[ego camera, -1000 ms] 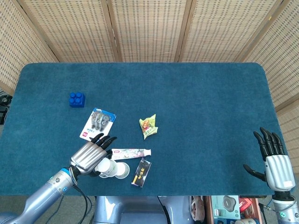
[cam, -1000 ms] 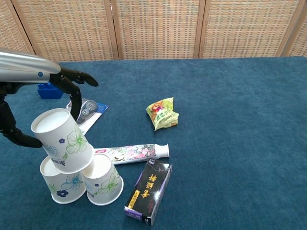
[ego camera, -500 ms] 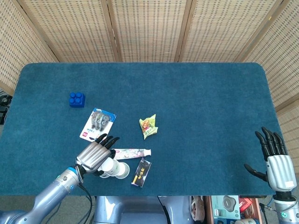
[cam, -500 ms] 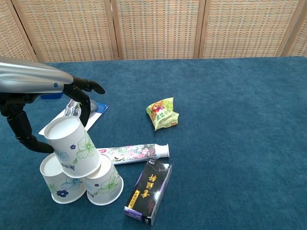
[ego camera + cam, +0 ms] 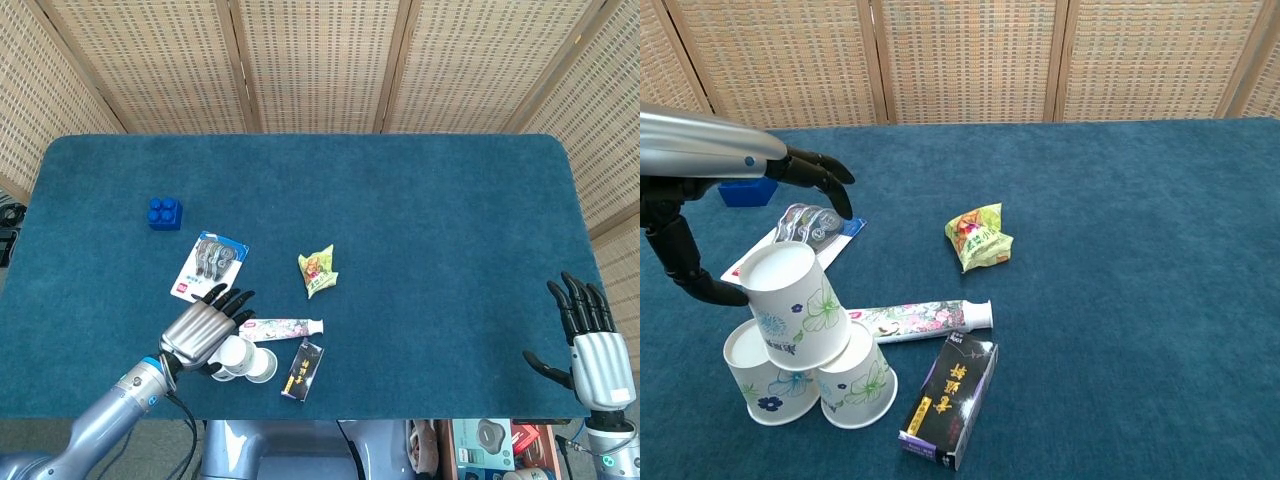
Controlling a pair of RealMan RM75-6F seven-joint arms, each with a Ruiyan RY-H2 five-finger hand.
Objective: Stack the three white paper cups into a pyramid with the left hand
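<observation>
Top cup (image 5: 795, 305) now rests on both lower cups (image 5: 810, 385).

You have two white flowered paper cups (image 5: 808, 382) upside down, side by side near the table's front edge; a third cup (image 5: 795, 308) sits tilted on top.

**Silver arms, black-fingered hands**

The left robot hand (image 5: 203, 333) has a brushed silver metal back with ridged knuckle plates and slim, glossy black fingers (image 5: 812, 170). Its forearm is a smooth silver tube with a blue ring at the wrist and a thin black cable trailing beneath. The right robot hand (image 5: 590, 345) matches: silver ribbed back, black fingers and thumb, blue-trimmed silver wrist.
</observation>
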